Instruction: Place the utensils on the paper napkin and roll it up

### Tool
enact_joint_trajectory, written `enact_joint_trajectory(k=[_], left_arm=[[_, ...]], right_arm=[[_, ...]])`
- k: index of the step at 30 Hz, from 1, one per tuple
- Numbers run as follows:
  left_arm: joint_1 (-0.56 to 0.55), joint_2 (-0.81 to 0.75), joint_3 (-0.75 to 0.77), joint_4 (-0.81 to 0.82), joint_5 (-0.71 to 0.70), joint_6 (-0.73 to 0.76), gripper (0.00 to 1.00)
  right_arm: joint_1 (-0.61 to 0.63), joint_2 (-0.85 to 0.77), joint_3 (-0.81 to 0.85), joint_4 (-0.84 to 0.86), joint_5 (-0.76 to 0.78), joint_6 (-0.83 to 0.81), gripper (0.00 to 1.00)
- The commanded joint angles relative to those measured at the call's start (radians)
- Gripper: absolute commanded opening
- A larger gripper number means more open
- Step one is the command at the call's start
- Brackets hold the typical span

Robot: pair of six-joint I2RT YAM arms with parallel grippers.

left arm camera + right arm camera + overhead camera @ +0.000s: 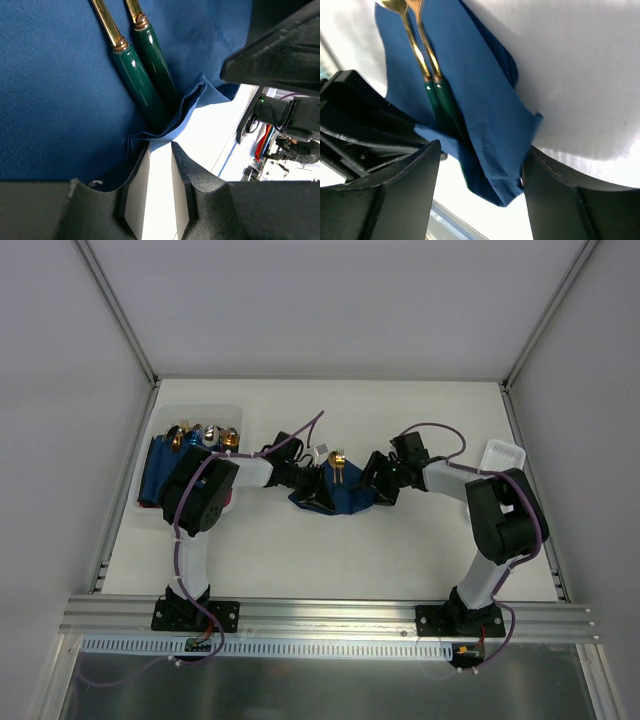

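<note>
Top external view: the paper napkin (345,500) lies crumpled on the white table (300,560), about midway between the two arms. The utensils (338,462) rest on it side by side, their gold heads pointing toward the far edge of the table.

The left wrist view shows two of the utensils to have glossy dark green handles and gold shafts, lying touching one another on the blue paper. A raised fold of the napkin wraps against the handle ends. The left gripper (160,145) sits right at that bunched corner. Its fingers (182,190) are only narrowly parted, bright table shows between them, and the paper touches their tips.

In the right wrist view the right gripper (482,152) is released, jaws spread wide. A doubled-over corner of the napkin reaches in between them, with the handle ends tucked under the fold.

Each wrist view is partly blocked by the black body of the other gripper. From above, both grippers cover the napkin's side corners.

Further out, a translucent bin (143,515) at the left edge of the table holds dark blue rolls (160,468) with gold and silver heads poking out. A small white basket (503,453) stands at the right edge, well apart from the napkin. Purple cables (430,427) loop over both arms, and an aluminium rail (330,612) runs along the near edge.
</note>
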Motion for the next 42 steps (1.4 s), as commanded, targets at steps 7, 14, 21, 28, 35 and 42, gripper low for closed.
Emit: enact_joint_trajectory(k=[7, 14, 21, 28, 35, 42], left_arm=[[0.009, 0.014, 0.014, -0.017, -0.039, 0.037, 0.25], [0.009, 0.013, 0.014, -0.017, -0.041, 0.038, 0.25], [0.009, 0.016, 0.022, -0.017, -0.039, 0.034, 0.25], [0.009, 0.014, 0.025, -0.017, -0.041, 0.037, 0.25], [0.009, 0.004, 0.025, -0.024, -0.038, 0.038, 0.25], [0.011, -0.085, -0.01, -0.037, -0.009, 0.064, 0.28]], right_arm=[[-0.039, -0.101, -0.074, 0.153, -0.08, 0.019, 0.57], [-0.033, -0.101, -0.057, 0.211, -0.098, 0.056, 0.35], [0.012, -0.07, -0.022, 0.191, -0.094, 0.039, 0.12], [0.065, -0.038, 0.001, 0.208, -0.095, 0.054, 0.04], [0.076, 0.019, 0.038, 0.228, -0.114, 0.106, 0.06], [0.079, 0.07, 0.047, 0.211, -0.111, 0.097, 0.06]])
